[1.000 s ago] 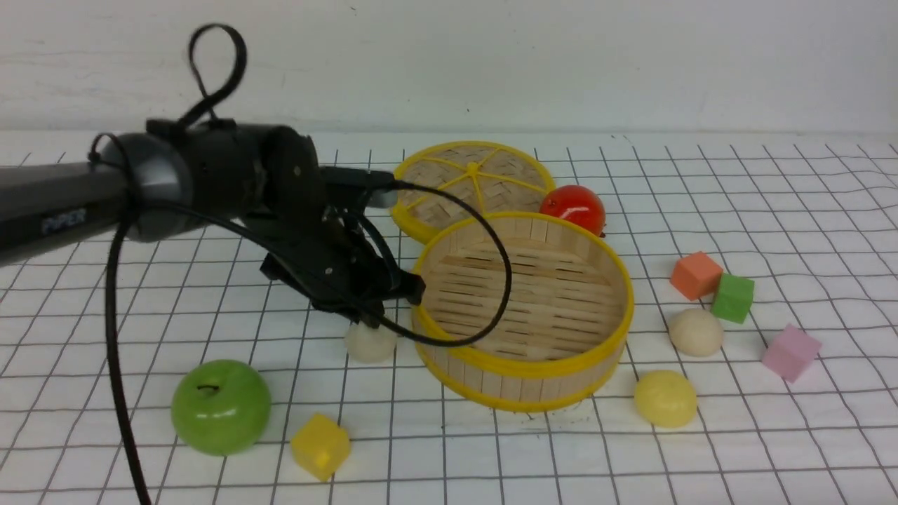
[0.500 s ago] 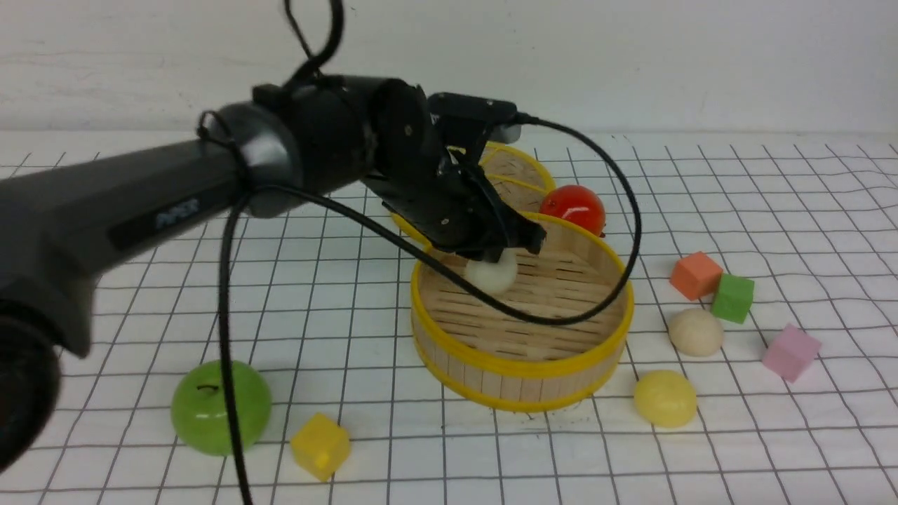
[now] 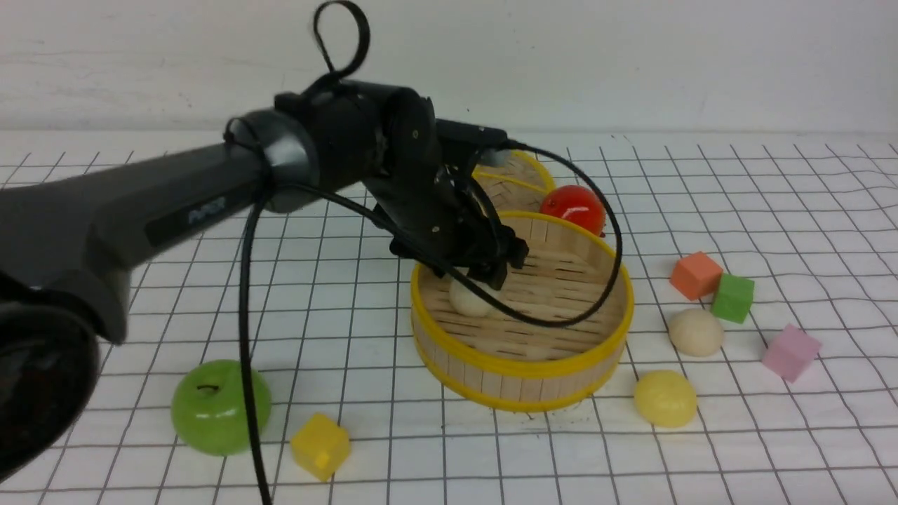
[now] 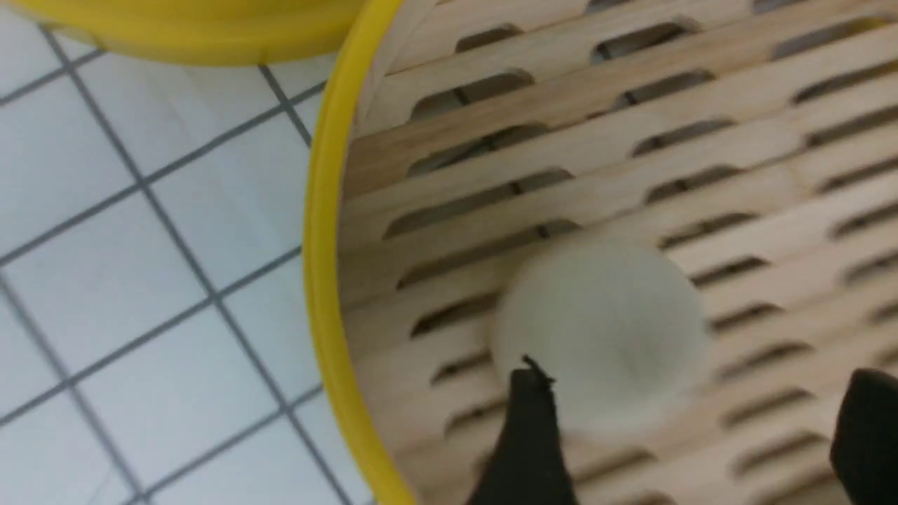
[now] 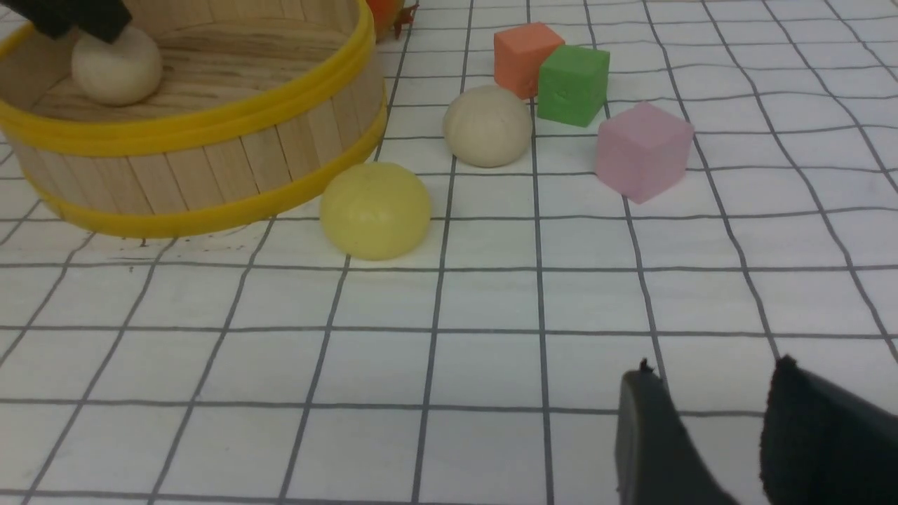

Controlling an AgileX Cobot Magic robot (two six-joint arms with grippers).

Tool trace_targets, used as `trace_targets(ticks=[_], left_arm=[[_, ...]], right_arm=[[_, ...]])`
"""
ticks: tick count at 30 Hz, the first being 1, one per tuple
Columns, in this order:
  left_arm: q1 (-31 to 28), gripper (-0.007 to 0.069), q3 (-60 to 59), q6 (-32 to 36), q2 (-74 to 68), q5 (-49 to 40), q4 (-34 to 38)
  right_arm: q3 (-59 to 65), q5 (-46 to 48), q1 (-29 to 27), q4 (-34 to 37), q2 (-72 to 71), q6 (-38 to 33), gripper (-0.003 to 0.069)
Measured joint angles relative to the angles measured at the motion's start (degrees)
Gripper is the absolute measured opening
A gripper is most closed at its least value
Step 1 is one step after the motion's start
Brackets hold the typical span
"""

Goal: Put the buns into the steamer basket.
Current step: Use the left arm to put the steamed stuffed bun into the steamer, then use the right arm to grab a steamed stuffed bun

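Only 1 piece of lettering shows, and it stands on the left arm [image 3: 140, 217]. In the front view the arm's long dark link reaches in over the left edge of the gridded table [image 3: 772, 210]. A short pale grey word is printed along the side of that link, just behind the point where the black cable [image 3: 245, 315] drops away. The word slants upward with the link. It is smeared by blur: it looks like a brand mark of about 5 letters, perhaps "PiPER", but the single letters cannot be told for certain.
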State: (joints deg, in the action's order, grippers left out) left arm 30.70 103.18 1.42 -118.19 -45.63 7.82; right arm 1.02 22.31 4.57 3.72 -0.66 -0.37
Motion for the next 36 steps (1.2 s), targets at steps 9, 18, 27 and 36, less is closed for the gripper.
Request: trace_targets(ticks=[9,18,27,36], left_arm=[[0.00,0.0021,-12.24,-4.04,28.91,-1.92,0.24],[0.00,-0.0013,-50.34,-4.10,59.94,17.71,6.79],[0.00,-0.0013,-88.63,-4.10,93.92,40.88,9.15],[0.00,-0.0013,-95.80,-3.12,107.48,44.37,9.22]], right_arm=[[0.00,0.00,0.00,0.00,0.00,0.00,0.0239],[0.38,-2.59,0.00,5.65,0.00,4.63,0.0239],[-1.10,-14.78,0.06,26.94,0.16,14.62,0.0223],[-28.72,17.19,0.53,18.22,28.86,3.96,0.0043]])
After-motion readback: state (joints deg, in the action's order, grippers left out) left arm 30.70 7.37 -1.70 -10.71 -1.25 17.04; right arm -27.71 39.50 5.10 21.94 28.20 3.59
